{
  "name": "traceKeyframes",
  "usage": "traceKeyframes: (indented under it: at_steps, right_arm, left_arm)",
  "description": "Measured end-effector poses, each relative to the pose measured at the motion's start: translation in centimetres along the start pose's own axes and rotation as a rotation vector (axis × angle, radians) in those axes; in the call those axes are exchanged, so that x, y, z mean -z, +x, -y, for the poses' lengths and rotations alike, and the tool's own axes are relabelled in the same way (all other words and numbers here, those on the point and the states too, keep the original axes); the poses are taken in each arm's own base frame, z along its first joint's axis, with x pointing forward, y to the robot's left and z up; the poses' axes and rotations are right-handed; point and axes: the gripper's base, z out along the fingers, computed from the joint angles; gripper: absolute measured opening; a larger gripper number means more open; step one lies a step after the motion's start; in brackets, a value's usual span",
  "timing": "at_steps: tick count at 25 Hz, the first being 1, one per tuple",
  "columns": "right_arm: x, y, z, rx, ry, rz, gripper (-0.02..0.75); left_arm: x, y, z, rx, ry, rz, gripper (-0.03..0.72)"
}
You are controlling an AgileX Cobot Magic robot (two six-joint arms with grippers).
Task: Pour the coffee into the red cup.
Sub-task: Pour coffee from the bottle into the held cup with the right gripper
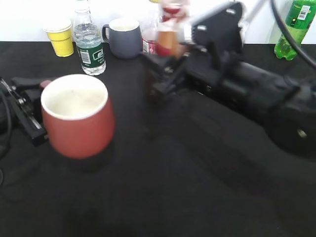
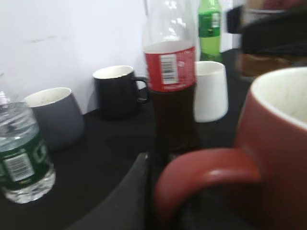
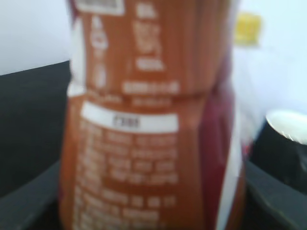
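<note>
Right tool point(image 1: 165, 64) closed on upright coffee bottle point(image 1: 168, 37), up-right of red cup point(image 1: 76, 116); left tool point(image 1: 39, 116) at cup handle, grip unclear.

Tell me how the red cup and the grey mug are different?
The red cup is brick-red and near the camera; the grey mug is blue-grey and far back by the wall. The red cup's handle sits at the left hand; nothing holds the grey mug. Both are white inside and upright.

A lab-like test bench: black-draped table point(image 1: 187, 197) against a bare white wall point(image 2: 72, 38).
</note>
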Motion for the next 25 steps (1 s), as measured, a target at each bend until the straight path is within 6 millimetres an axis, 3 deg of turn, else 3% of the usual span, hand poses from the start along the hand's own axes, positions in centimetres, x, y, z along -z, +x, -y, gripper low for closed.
traceKeyframes:
  at_steps: [7, 16, 20, 25]
  right_arm:
    - [-1.0, 0.6, -0.8, 0.105, -0.093, -0.045, 0.528]
    - [-1.0, 0.6, -0.9, 0.567, -0.107, -0.02, 0.528]
    - [-1.0, 0.1, -0.9, 0.662, -0.091, 0.04, 0.528]
    - [-1.0, 0.1, -0.9, 0.785, -0.088, 0.05, 0.528]
  left_arm:
    - [-0.8, -0.1, 1.8, -0.011, 0.095, -0.001, 0.079]
    - [-0.8, 0.0, 1.8, -0.011, 0.096, -0.01, 0.081]
    - [-0.8, 0.0, 1.8, -0.005, 0.088, -0.01, 0.082]
    - [-1.3, 1.8, 1.5, 0.063, 0.066, -0.056, 0.084]
